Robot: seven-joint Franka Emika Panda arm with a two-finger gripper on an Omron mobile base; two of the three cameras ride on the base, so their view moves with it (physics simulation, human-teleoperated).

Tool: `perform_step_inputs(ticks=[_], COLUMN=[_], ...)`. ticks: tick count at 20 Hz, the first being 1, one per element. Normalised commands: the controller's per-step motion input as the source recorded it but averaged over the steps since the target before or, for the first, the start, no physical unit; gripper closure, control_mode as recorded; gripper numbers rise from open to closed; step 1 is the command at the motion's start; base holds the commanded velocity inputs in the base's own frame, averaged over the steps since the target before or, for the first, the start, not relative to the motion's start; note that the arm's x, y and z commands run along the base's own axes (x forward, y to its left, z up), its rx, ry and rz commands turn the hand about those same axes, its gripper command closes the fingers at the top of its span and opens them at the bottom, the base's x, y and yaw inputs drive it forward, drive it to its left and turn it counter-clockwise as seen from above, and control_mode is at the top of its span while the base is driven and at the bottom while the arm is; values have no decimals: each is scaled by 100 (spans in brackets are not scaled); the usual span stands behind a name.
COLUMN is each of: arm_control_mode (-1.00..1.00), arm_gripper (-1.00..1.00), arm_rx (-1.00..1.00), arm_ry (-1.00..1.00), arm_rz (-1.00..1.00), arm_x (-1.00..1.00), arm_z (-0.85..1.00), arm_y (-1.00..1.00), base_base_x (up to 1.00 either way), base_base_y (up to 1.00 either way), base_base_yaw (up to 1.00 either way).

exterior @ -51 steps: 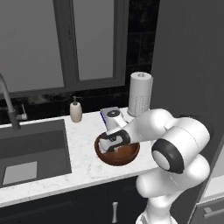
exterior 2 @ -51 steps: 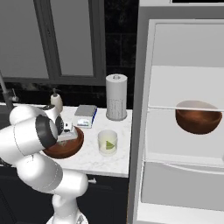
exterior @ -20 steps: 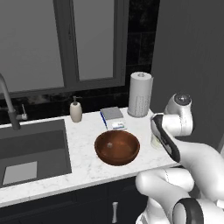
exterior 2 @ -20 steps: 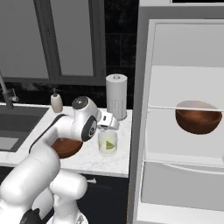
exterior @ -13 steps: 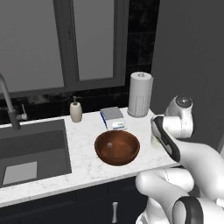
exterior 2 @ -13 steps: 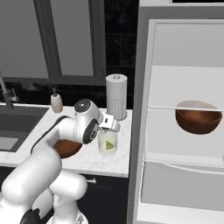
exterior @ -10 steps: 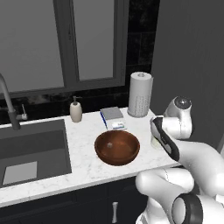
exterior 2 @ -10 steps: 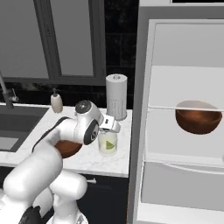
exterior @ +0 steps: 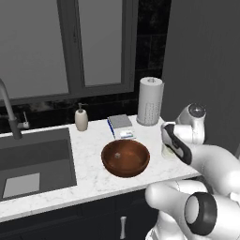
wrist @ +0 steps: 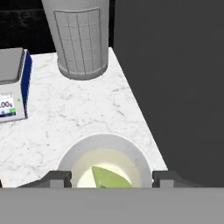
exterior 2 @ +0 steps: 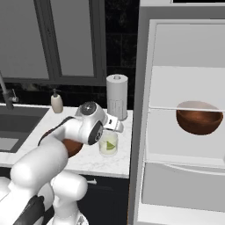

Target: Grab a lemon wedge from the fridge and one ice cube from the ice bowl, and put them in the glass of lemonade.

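The lemon wedge [wrist: 109,178] sits in the glass of lemonade [wrist: 105,162], on the marble counter [wrist: 83,109] beside the fridge [exterior 2: 184,110]. Directly above the glass hangs the gripper [wrist: 105,178], jaws spread narrower than the rim, holding nothing. Paper-towel roll [wrist: 81,37] at 12 o'clock of the glass, kitchen scale [wrist: 13,83] at 10, ice bowl [exterior: 125,158] farther left.

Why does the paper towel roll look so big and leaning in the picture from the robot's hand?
In the hand view the camera sits low and close, so the paper towel roll looms large, cut off at the top, its sides slanting. In the right base view the same roll stands straight and slim, seen from farther back. The left base view is dim; the backsplash behind it is nearly black.
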Motion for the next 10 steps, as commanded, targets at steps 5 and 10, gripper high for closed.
perform_step_inputs(ticks=[5,10], arm_control_mode=[-100,-100], arm_gripper=[-100,-100], arm_rx=[11,1], arm_ry=[-16,-36], arm_rz=[-1,0], arm_x=[-8,-79], arm_z=[58,100], arm_y=[-3,28], base_base_x=[0,0], base_base_y=[0,0], base_base_yaw=[0,0])
